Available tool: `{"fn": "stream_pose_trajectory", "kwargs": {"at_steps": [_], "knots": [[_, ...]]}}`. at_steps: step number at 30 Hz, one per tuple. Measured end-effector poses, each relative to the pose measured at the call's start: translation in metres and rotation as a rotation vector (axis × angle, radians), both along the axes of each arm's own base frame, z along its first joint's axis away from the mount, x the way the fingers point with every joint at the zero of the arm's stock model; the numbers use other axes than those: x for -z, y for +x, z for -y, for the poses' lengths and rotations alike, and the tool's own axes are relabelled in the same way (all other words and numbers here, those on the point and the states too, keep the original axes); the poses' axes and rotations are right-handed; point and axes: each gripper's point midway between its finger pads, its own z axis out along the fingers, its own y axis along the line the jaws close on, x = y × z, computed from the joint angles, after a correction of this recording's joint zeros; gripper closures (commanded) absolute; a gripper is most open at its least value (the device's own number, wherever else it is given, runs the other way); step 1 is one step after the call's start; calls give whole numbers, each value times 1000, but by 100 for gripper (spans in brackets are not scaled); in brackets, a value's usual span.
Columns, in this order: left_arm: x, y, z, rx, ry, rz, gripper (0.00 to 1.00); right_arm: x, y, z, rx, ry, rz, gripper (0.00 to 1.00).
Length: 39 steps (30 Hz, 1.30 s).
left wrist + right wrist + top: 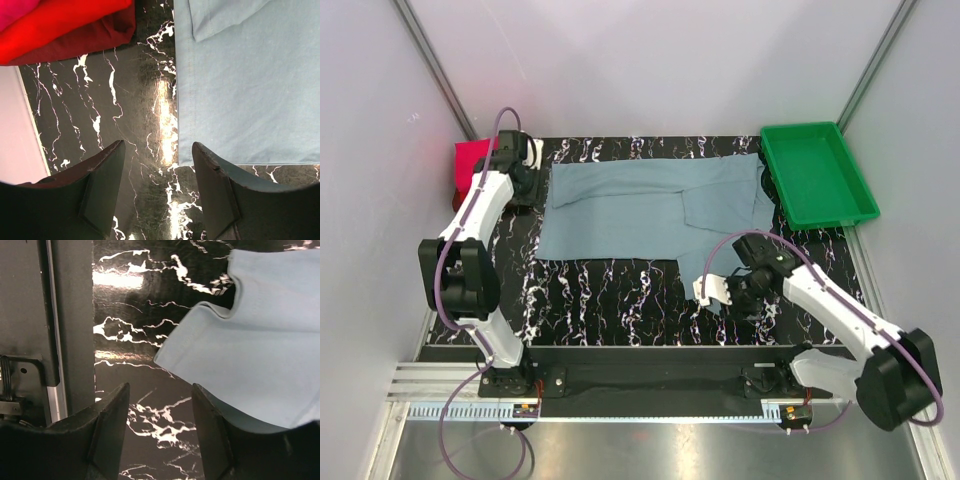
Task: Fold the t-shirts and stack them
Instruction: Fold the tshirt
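Observation:
A dusty grey-blue t-shirt lies spread flat across the far half of the black marble table. Folded red and magenta-pink shirts lie stacked at the far left corner. My left gripper is open and empty, its jaws well above bare table just left of the grey-blue shirt's edge. My right gripper is open and empty, beside a raised corner of the grey-blue shirt at its near right.
A green plastic tray stands at the far right corner, touching the shirt's right end. White walls close in the table on the left, right and back. The dark front rail runs along the table's near edge.

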Motion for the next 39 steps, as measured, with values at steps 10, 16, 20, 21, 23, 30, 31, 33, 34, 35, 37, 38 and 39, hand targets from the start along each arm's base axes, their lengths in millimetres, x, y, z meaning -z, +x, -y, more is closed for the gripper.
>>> {"fn": "stream_pose_trajectory", "kwargs": {"at_steps": [10,16,20,21,23,30,31,33,34,35,37,38,39], "knots": [[-2,1,0,-5,-2,7,39,24,-1,-8,-35,-37,-69,44],[-2,1,-2,-10,-2,7,39,28,-6,-7,-45,-44,-82,44],[-2,1,-4,-16,-3,7,39,34,-12,-7,-57,-55,-100,45],[-2,1,-5,-16,-3,7,39,36,-13,-7,-60,-59,-106,45],[-2,1,-5,-17,-3,7,39,40,-14,-8,-63,-64,-115,45],[-2,1,-5,-18,-2,7,39,49,-9,-11,-60,-72,-115,53],[-2,1,-5,-18,-2,7,39,50,-8,-11,-61,-74,-111,54],[-2,1,-6,-19,-2,8,39,54,-7,-9,-58,-86,-108,56],[-2,1,-6,-20,-2,8,39,56,-7,-8,-57,-92,-106,57],[-2,2,-6,-20,-2,9,39,57,-7,-7,-56,-97,-105,57],[-2,2,-7,-21,-2,9,39,60,-8,-4,-56,-110,-107,57],[-2,2,-7,-22,-2,10,39,61,-8,-3,-55,-117,-107,57],[-2,2,-7,-22,-2,10,39,62,-7,-3,-55,-122,-106,58]]}}
